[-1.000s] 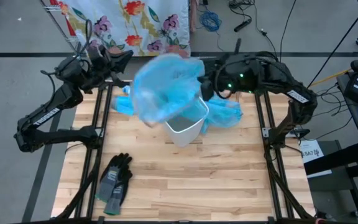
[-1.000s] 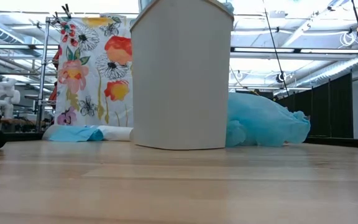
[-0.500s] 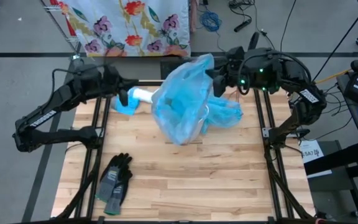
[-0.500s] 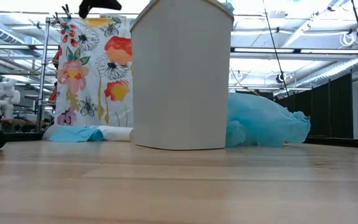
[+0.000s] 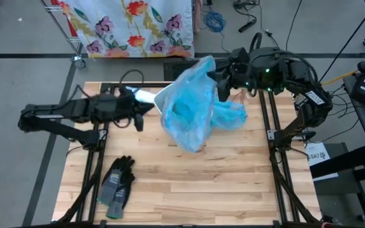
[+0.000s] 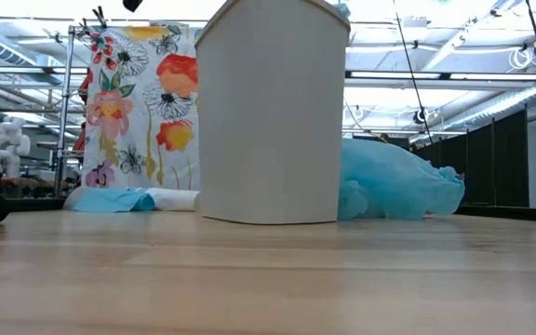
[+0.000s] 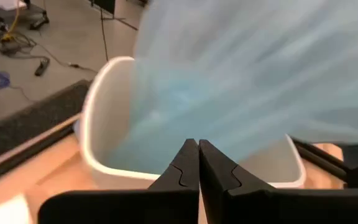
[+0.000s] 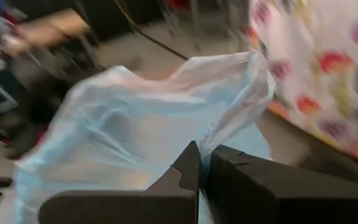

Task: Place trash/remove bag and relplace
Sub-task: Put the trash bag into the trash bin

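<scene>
No readable text, labels, brand names, numbers or signs appear in any view. A white sheet (image 5: 316, 152) with dark markings lies on the floor at the right edge of the overhead picture, but its print is too small to read. Pale lettering on the arms is likewise illegible.

Light wood slat table (image 5: 233, 183) is carrying everything. White bin (image 6: 273, 112) is standing approx. at centre, mostly hidden from above by a blue bag. Filled blue bag (image 6: 394, 181) is lying at approx. 2 o'clock, touching the bin. Flat blue bags (image 6: 110, 200) w/ a white roll (image 6: 173, 198) are lying at 10–11 o'clock. Dark grey gloves (image 5: 116, 185) are lying at 7 o'clock, well apart.
</scene>
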Tool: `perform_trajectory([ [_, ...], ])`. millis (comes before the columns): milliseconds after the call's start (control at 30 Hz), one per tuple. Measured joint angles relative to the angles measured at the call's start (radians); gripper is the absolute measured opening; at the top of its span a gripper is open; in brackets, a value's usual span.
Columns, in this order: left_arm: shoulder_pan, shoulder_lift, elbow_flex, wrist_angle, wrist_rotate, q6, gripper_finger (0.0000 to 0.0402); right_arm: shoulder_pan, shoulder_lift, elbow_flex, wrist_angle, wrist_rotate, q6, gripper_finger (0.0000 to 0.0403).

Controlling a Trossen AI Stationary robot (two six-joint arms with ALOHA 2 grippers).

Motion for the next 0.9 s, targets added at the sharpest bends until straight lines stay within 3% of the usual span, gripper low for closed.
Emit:
perform_trajectory([
  [200,-0.134,0.093,0.0,0.097,-0.118,-0.067,0.0,-0.017,-0.005,0.0,0.209,-0.071,-0.078,0.0],
  [367,-0.226,0.155,0.0,0.152,-0.129,-0.083,0.0,-0.047,-0.005,0.0,0.086,-0.073,-0.029,0.0],
  [567,-0.33,0.215,0.0,0.19,-0.223,-0.125,0.0,-0.093,-0.004,0.0,-0.099,-0.065,0.044,0.0],
  [900,-0.349,0.328,0.002,0.363,-0.356,-0.091,0.0,-0.098,-0.004,0.0,-0.101,-0.077,0.044,0.0],
])
